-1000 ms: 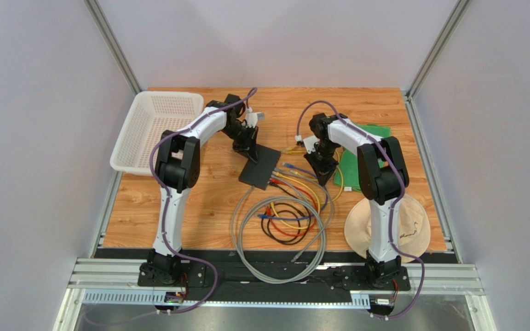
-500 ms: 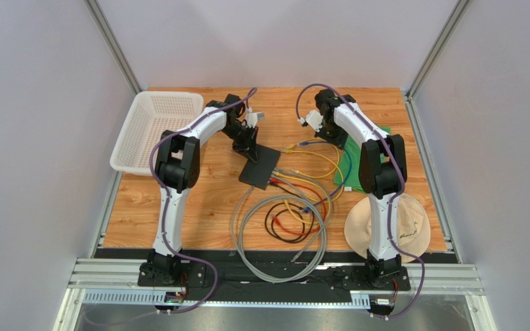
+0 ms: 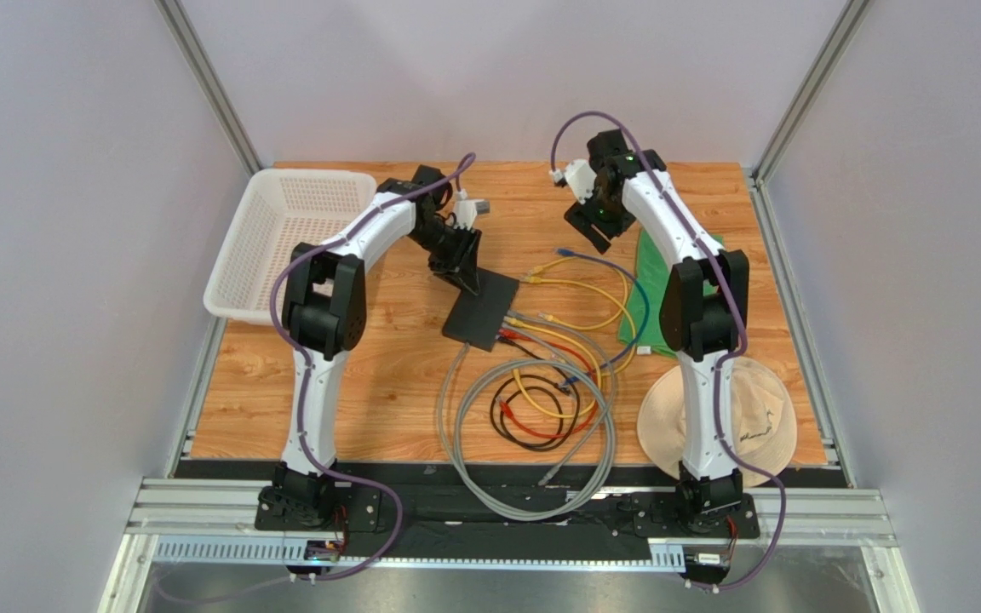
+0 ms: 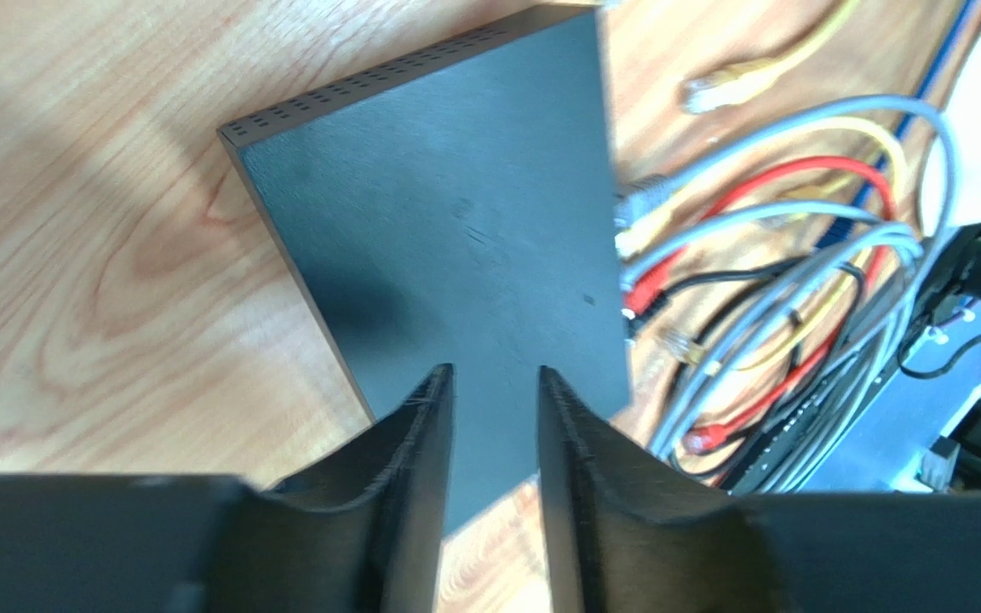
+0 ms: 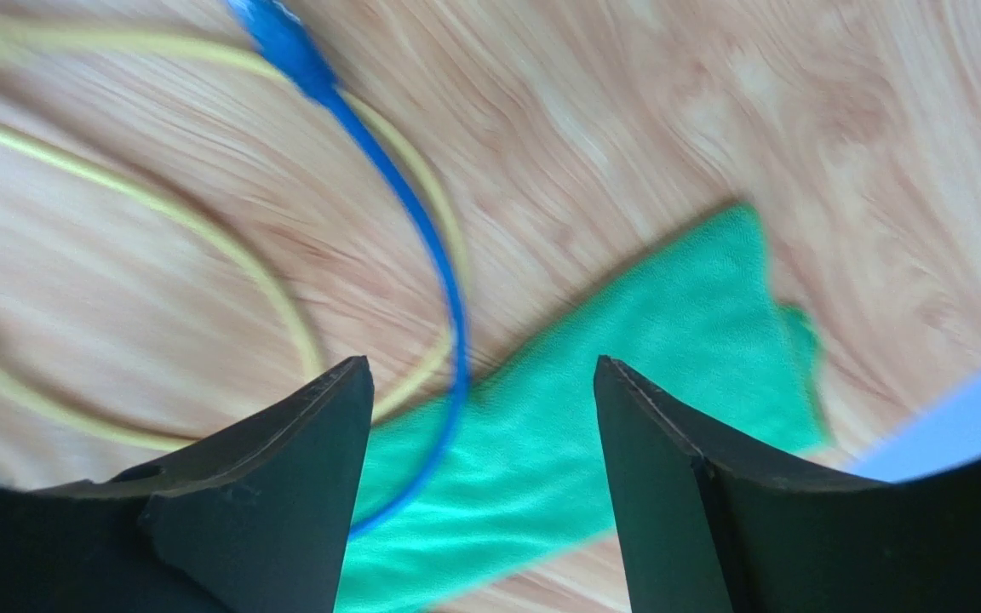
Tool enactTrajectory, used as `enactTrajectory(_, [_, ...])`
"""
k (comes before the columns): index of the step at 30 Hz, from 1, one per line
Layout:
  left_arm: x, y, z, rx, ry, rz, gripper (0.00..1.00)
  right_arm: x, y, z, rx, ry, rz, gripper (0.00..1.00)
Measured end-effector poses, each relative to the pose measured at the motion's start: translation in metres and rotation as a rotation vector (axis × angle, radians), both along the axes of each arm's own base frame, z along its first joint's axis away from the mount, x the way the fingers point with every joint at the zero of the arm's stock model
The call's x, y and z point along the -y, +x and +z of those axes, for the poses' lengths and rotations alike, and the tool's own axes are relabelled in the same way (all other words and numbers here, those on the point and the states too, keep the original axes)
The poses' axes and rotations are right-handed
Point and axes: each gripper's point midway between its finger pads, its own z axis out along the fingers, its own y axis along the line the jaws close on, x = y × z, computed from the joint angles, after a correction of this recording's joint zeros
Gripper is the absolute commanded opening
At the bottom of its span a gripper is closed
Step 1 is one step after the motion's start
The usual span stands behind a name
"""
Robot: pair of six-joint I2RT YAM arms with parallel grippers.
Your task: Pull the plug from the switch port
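The left gripper (image 4: 492, 377) hovers over the switch (image 4: 457, 217), jaws narrowly parted, empty; the right gripper (image 5: 480, 370) gapes wide, empty, above the loose blue plug (image 5: 281, 45).

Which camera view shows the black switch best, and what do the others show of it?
The left wrist view: the switch fills the middle of the frame, with its perforated edge and the cables at its port side plain to see. The top external view shows it small, among cables. The right wrist view misses it.
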Motion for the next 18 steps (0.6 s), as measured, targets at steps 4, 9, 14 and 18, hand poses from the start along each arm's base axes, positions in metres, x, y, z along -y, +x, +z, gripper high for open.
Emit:
enactTrajectory(4, [-0.002,0.003,0.029,0.058,-0.022,0.009,0.47,-0.034,-0.008,0.035,0.013,0.300,-0.050,0.71])
enactTrajectory(9, [-0.005,0.010,0.072,0.133,-0.056,0.033,0.67,-0.071,-0.019,0.086,0.033,0.691,-0.107,0.75])
enactTrajectory(14, [-0.003,0.021,0.090,0.160,-0.072,0.074,0.66,-0.099,-0.024,0.099,-0.021,0.922,-0.107,0.71])
enactTrajectory(18, [-0.008,0.022,0.085,0.148,-0.043,0.097,0.62,-0.123,-0.036,0.074,-0.163,1.014,-0.100,0.68])
